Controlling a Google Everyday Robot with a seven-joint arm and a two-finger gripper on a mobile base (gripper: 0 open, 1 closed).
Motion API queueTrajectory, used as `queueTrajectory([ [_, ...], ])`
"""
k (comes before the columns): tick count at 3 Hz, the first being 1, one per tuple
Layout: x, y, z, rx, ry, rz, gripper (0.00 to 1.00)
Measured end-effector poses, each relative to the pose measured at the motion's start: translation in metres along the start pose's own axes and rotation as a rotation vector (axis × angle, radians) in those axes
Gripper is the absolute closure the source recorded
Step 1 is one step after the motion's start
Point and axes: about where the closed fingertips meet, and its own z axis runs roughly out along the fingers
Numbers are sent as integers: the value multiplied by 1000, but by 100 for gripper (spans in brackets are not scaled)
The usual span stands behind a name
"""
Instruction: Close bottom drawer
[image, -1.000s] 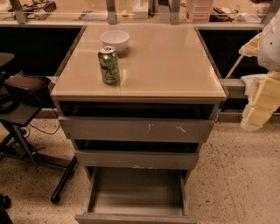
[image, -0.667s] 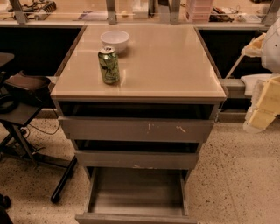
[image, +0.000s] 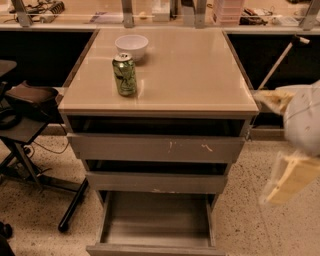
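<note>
The bottom drawer (image: 156, 221) is pulled far out of the grey-brown cabinet, with its flat grey floor and thin side walls showing. Its plain front strip (image: 155, 249) lies at the lower edge of the view. The middle drawer front (image: 156, 182) and the top drawer front (image: 156, 148), which has white scratch marks, each stand slightly out. My gripper (image: 286, 167), white with yellowish parts and blurred, hangs in the air to the right of the cabinet higher than the cabinet top. It touches nothing.
A green can (image: 124, 74) and a white bowl (image: 131, 46) stand on the cabinet top (image: 190, 75). A black chair and its stand (image: 30, 125) are on the left. A counter with clutter (image: 165, 12) runs along the back. The floor is speckled (image: 265, 230).
My gripper has moved down and slightly left along the cabinet's right side. The drawers, can and bowl have not moved.
</note>
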Motion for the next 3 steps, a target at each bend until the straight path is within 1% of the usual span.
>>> queueTrajectory([
  [1, -3, 34, 84, -57, -84, -54, 0],
  [2, 19, 84, 211, -204, -100, -35, 0],
  [3, 76, 143, 321, -327, -20, 49, 0],
])
